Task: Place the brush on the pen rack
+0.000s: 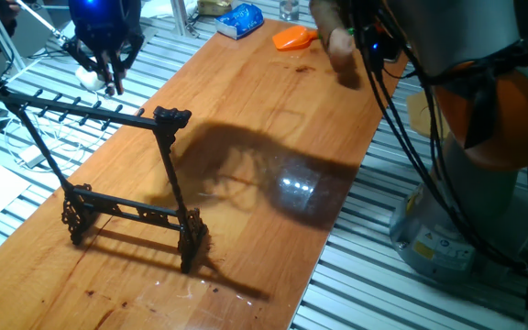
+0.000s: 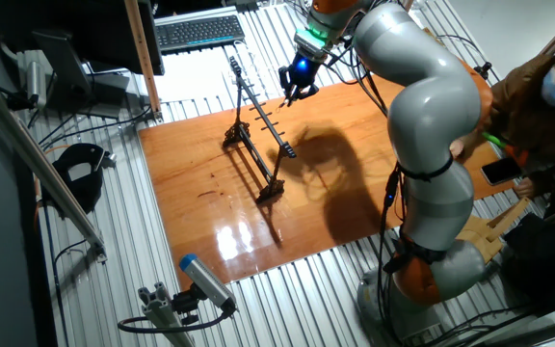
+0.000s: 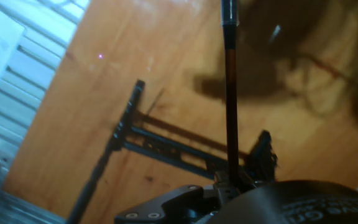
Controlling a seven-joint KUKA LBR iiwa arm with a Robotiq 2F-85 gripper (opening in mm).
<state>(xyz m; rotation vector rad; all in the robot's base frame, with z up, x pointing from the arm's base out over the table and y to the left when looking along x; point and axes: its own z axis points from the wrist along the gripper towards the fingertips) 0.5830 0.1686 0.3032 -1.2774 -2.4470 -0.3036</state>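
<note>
The black pen rack [image 1: 131, 206] stands upright on the wooden table [image 1: 273, 119], with its pegged top bar [image 1: 81, 110] running left to right. It also shows in the other fixed view [image 2: 258, 135] and the hand view [image 3: 166, 146]. My gripper [image 1: 113, 85] hangs just above and behind the right half of the top bar, and beside the bar in the other fixed view [image 2: 292, 93]. In the hand view the gripper [image 3: 230, 183] is shut on the thin brush [image 3: 230, 112], which juts straight out above the rack. The brush is hard to make out in the first fixed view.
An orange scoop [image 1: 291, 38] and a blue packet [image 1: 239, 20] lie at the table's far end. A person's hand [image 1: 342, 46] reaches over that end. Black cables [image 1: 401, 119] hang along the right edge. A keyboard [image 2: 198, 31] sits beyond the table.
</note>
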